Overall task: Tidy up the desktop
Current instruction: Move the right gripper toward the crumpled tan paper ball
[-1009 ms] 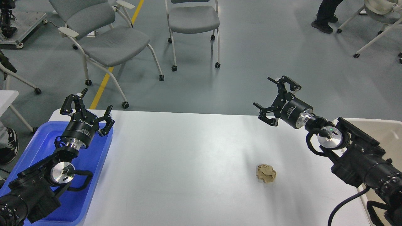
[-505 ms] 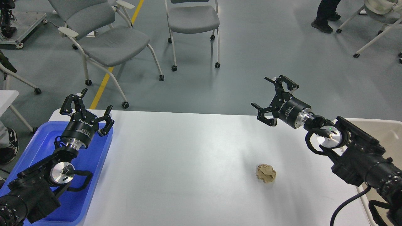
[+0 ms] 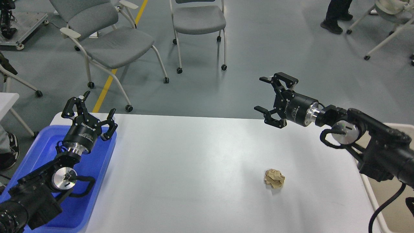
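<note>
The white desktop (image 3: 194,168) fills the lower middle of the head view. A crumpled tan paper ball (image 3: 274,178) lies on it toward the right front. My right gripper (image 3: 262,94) is open and empty, held above the desktop's far right edge, well behind and above the paper ball. My left gripper (image 3: 87,105) is open and empty, raised over the far end of the blue tray (image 3: 35,152) at the desktop's left side.
A beige bin (image 3: 385,197) stands off the desktop's right edge under my right arm. Grey wheeled chairs (image 3: 116,42) stand on the floor behind the desktop. A person's feet (image 3: 331,24) show at the far right.
My right gripper has moved left and a little up while turning at the wrist, and the right forearm has swung to lie flatter. The left arm and the paper ball have not moved.
</note>
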You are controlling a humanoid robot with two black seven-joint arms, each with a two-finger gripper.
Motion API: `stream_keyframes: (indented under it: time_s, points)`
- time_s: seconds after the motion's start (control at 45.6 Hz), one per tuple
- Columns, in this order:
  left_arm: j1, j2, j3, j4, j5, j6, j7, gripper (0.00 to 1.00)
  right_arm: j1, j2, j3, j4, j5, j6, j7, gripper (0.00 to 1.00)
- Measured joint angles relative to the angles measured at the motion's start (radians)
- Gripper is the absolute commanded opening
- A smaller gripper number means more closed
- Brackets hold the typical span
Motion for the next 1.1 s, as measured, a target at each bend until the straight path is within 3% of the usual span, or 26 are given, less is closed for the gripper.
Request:
stream_keyframes:
  time_s: [0.263,0.548,0.812,1.097]
  points:
    - [0.0,0.0,0.0,0.0,0.0,0.0,0.0,0.98,0.216,-0.01,-0.293,0.04,-0.015,-0.002,-0.003,1.0]
    - [0.0,0.0,0.0,0.0,0.0,0.0,0.001,0.98,0.42,0.145,-0.685,0.026,-0.109,-0.011,-0.005,1.0]
    - [0.0,0.0,0.0,0.0,0.0,0.0,0.001,0.98,0.476,0.269,-0.966,-0.003,-0.277,-0.053,-0.006,1.0]
    - [0.001,0.001,0.0,0.0,0.0,0.0,0.001,0.98,0.474,0.306,-1.111,-0.009,-0.392,-0.076,-0.005,1.0]
